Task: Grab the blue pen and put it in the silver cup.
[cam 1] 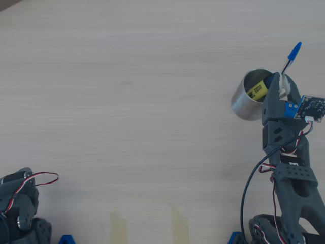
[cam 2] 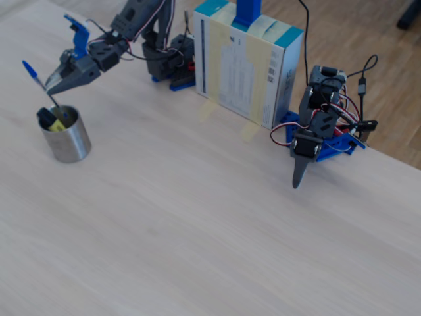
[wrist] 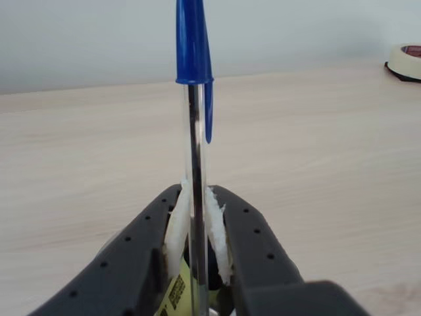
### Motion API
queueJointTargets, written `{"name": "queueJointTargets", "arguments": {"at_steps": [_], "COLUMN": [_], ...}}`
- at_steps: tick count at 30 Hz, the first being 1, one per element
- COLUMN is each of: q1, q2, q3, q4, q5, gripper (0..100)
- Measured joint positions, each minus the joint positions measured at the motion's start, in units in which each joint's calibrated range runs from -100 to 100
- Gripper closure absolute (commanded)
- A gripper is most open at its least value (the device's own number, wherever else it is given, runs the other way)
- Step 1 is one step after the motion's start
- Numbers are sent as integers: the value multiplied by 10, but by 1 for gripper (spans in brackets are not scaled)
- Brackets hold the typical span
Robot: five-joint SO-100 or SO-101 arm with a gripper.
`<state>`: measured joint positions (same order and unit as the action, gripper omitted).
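Your gripper is pinched on the blue pen; in the wrist view the white-padded fingers press the clear barrel from both sides, cap end up.

In the overhead view the pen slants out past the cup's rim, capped end away from the arm, lower end dipping toward the mouth of the silver cup. How far the tip reaches inside you cannot tell; the gripper covers it.

The cup stands upright on the table, near its far left edge in the fixed view. Already inside it: a yellow marker with a black cap, leaning against the wall on the side nearest the gripper, taking part of the opening.

Around you: a second arm parked at the right of the fixed view, gripper pointing down, well apart from the cup. A white-and-teal box taped upright between the two arm bases. A tape roll sits at the far right edge in the wrist view. Open table elsewhere near the cup.
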<state>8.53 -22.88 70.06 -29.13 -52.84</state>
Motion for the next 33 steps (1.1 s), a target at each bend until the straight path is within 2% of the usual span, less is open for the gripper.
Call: {"name": "queueJointTargets", "arguments": {"at_steps": [11, 33], "q1": [11, 20], "q2": [0, 0], "q3": [6, 58], "q4": [56, 66], "q5": [-1, -1], "gripper": [98, 98]}}
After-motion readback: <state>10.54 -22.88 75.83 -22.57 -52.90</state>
